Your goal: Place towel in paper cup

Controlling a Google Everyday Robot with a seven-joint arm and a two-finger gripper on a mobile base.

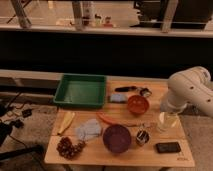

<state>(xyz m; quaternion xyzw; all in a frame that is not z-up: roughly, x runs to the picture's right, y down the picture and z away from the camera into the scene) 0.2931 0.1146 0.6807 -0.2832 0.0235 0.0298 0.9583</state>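
Observation:
The towel [88,130], a rumpled pale blue-grey cloth, lies on the wooden table [120,156] left of the purple bowl [117,138]. The paper cup [167,121], small with a dark-and-white pattern, stands just right of the purple bowl. My white arm [192,90] reaches in from the right, and its lower end hangs behind and to the right of the paper cup. My gripper is in view at that end of the arm, far from the towel. Nothing is seen in its hold.
A green tray [81,91] fills the back left. An orange bowl [137,104], a flat blue-grey pad [117,98] and a black tool [127,89] sit behind. A phone [168,147], banana [66,122], grapes [69,146] and a red-orange vegetable [107,120] lie in front.

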